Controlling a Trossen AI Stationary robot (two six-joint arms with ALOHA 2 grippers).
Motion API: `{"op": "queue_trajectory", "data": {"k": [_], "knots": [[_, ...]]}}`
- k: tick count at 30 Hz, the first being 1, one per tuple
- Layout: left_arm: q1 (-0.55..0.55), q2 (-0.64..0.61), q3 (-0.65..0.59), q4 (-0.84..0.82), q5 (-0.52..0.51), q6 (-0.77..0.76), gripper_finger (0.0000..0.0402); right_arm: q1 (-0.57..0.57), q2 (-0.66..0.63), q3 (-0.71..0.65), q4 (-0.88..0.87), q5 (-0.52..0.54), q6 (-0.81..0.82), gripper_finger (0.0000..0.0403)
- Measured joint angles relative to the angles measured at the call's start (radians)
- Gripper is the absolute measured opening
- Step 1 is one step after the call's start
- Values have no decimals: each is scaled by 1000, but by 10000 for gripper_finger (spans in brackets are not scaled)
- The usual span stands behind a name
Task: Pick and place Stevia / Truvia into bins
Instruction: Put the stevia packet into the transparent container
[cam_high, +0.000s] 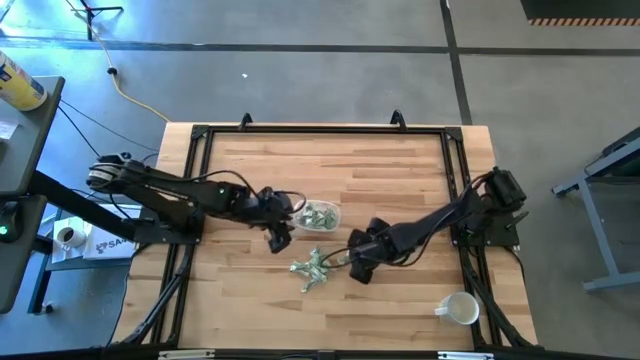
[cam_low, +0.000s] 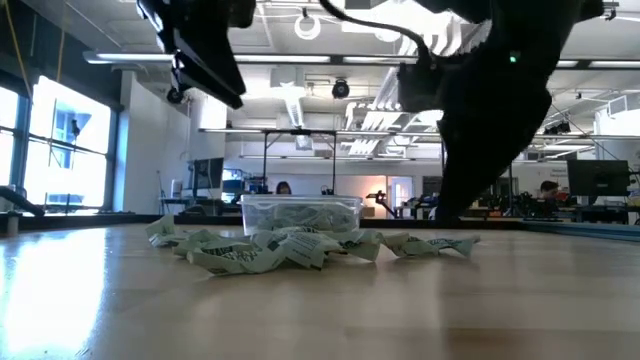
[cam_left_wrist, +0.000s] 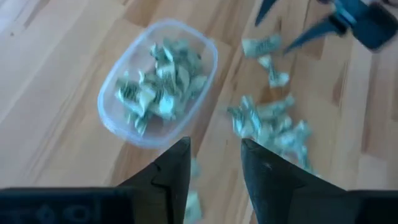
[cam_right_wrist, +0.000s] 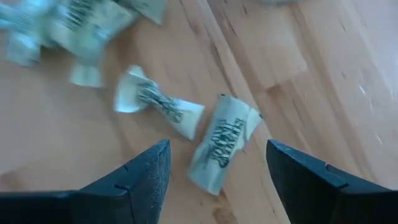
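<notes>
Jaws on the right gripper (cam_right_wrist: 214, 171) are spread wide over a loose packet (cam_right_wrist: 225, 149), nothing pinched, so I'd guess it's lining up a pick; next it drops and closes. Left gripper's (cam_left_wrist: 214, 165) jaws are parted and empty by the clear bin (cam_high: 320, 216), mid-tabletop and already holding packets. The pile (cam_high: 312, 268) sits toward the near edge. White mug (cam_high: 460, 307) near the right corner; open office beyond.

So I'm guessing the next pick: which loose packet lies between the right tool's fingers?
The crumpled packet lying lengthwise between the open right tool, alone beside the bow-shaped twisted one; the rest are heaped farther off.
</notes>
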Motion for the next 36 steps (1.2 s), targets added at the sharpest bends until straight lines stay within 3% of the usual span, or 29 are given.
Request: {"op": "queue_trajectory", "data": {"k": [8,11,14,22,30,36], "knots": [[-97,-55,0,-119,-56,-9,159,-19,111,6,2,-41,79,252],[-127,-67,0,-164,-72,-33,159,-29,116,6,-8,-52,92,234],[-150,-82,0,-226,-95,-58,158,-45,114,8,-21,-54,94,189],[-170,-125,-12,-409,-147,-197,156,-86,88,5,-43,-104,85,13],[-167,-277,-176,-419,-166,-448,150,-132,-17,106,-62,-19,21,4],[-167,-357,-335,-267,-76,-567,150,-251,-16,218,44,-47,-142,3]]}}
